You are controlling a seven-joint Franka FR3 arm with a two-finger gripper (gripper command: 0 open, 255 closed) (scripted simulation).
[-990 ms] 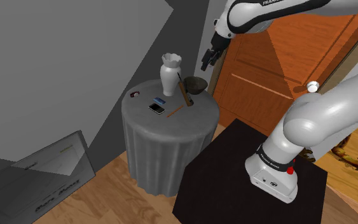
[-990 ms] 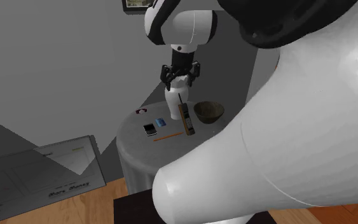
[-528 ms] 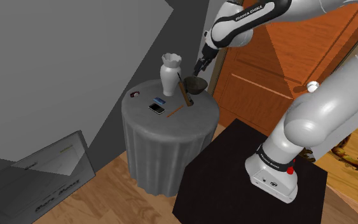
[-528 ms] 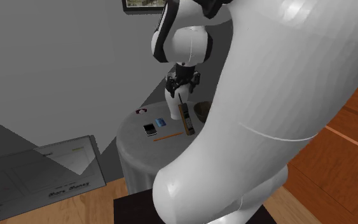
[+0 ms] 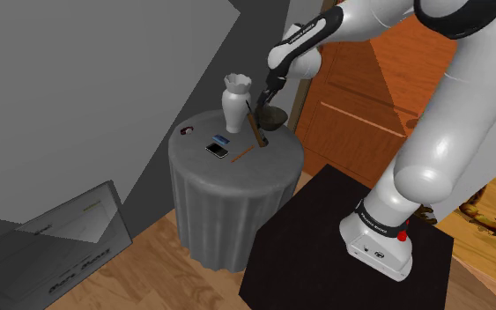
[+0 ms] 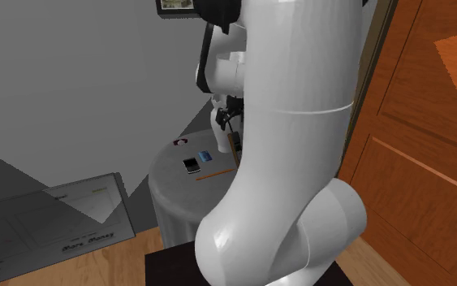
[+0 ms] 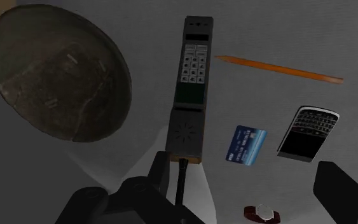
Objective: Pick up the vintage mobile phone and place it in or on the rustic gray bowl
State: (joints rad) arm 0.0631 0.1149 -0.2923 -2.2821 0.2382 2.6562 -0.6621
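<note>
The vintage mobile phone (image 7: 191,83) is a long brown-and-black handset with a keypad and a stub antenna. It lies flat on the round grey-draped table (image 5: 237,180), right beside the dark rough bowl (image 7: 56,70). In the shoulder view the phone (image 5: 255,130) lies in front of the bowl (image 5: 271,117). My gripper (image 5: 267,95) hangs a little above them, touching neither. The wrist view shows the gripper (image 7: 250,186) open, its fingers (image 7: 160,173) spread wide with nothing between them. In the second exterior view my arm hides the bowl, and a sliver of the phone (image 6: 235,147) shows at its edge.
A white vase (image 5: 235,99) stands behind the phone, close to the gripper. On the cloth also lie a small black smartphone (image 7: 309,132), a blue card (image 7: 247,145), an orange pencil (image 7: 279,69) and a small red item (image 7: 261,213). An orange door (image 5: 387,97) stands behind the table.
The arm swung toward the table and the gripper came down and to the shoulder view's left, over the phone and bowl. The table items have not moved.
</note>
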